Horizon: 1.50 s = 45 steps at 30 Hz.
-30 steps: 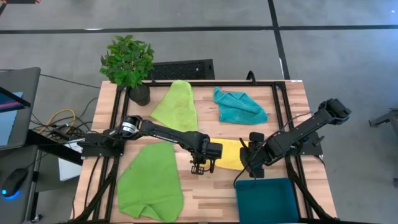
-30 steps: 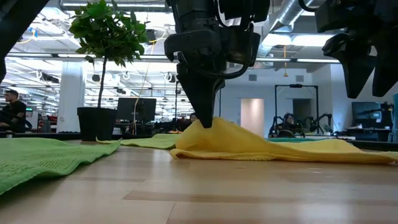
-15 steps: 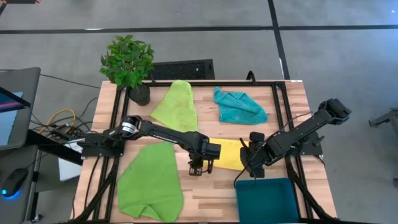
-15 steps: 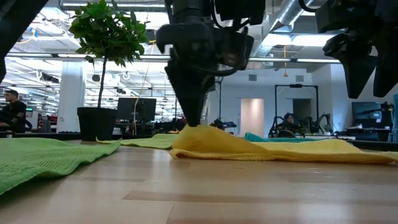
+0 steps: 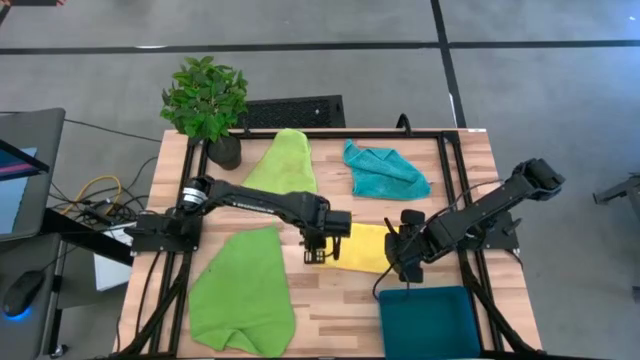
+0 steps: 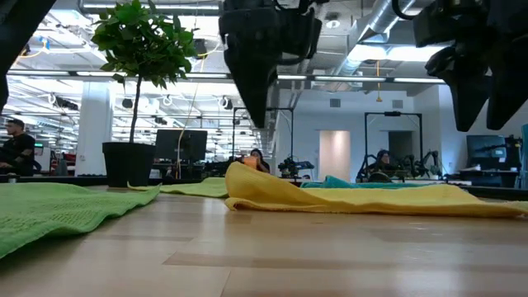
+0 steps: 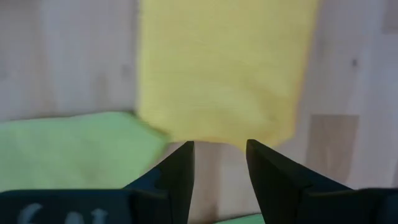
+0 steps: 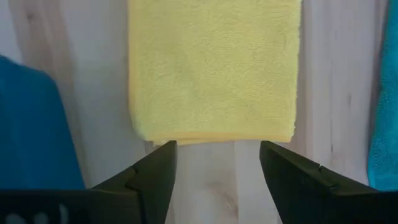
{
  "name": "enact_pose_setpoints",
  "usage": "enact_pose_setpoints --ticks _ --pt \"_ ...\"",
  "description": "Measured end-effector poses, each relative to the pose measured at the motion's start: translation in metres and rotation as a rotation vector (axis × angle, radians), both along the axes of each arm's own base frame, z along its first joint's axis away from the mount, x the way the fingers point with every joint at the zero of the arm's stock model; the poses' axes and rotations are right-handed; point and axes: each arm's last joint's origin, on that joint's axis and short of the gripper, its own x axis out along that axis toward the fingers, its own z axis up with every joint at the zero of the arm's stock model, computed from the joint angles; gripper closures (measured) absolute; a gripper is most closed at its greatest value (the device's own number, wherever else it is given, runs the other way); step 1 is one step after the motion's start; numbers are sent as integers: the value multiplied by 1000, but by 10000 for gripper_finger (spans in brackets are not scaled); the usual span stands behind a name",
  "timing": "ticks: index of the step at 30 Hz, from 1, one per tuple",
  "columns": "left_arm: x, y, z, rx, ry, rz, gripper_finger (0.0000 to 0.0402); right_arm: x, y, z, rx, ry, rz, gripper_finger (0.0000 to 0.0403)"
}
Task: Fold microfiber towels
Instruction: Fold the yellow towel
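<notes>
Microfiber towels are spread over a wooden table (image 5: 330,310), seen from above. A yellow towel (image 5: 368,247), folded into a small rectangle, is laid flat near the table's middle, between the two grippers. A lime green towel (image 5: 285,168) is draped toward the far edge, and a turquoise towel (image 5: 383,170) is crumpled just beside it on the right. A second, larger lime green towel (image 5: 243,293) is spread at the near left corner.

The left gripper (image 5: 320,250) is held just above the yellow towel's left edge. Its fingers (image 7: 180,174) are parted with nothing between them, and in the left wrist view the yellow cloth is seen beyond them. In the low view the same gripper (image 6: 256,115) is raised clear of the cloth.

The right gripper (image 5: 397,262) is poised at the yellow towel's right edge. Its fingers (image 8: 152,174) are spread wide and empty, and the folded edge of the cloth is framed between them in the right wrist view.

A dark teal bin (image 5: 428,322) is placed at the near right corner. A potted plant (image 5: 207,105) is stood at the far left corner.
</notes>
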Motion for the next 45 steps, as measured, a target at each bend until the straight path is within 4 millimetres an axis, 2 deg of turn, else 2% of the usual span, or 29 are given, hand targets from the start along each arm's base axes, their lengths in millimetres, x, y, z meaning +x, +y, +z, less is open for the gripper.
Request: enact_pose_setpoints --ticks 3,10,14,19,25,34,45 --pt "4 17 -1 7 -21 18 262 2 -5 0 -15 -8 -22 148" --pt "22 60 -37 -179 -28 -69 262 3 -8 0 -27 -6 -31 148" --pt "25 88 -57 -267 -12 -69 262 2 -8 0 -30 0 -27 148" --pt "28 111 -58 -284 -88 -76 262 2 -8 0 -30 0 -26 148" --pt "25 118 -60 -438 -126 -126 262 2 -8 0 -30 1 -26 148" --pt "15 115 -88 -425 -67 -114 262 2 -8 0 -30 1 -25 148" --pt "18 119 -88 -330 -77 -94 262 2 -8 0 -28 0 -32 148"
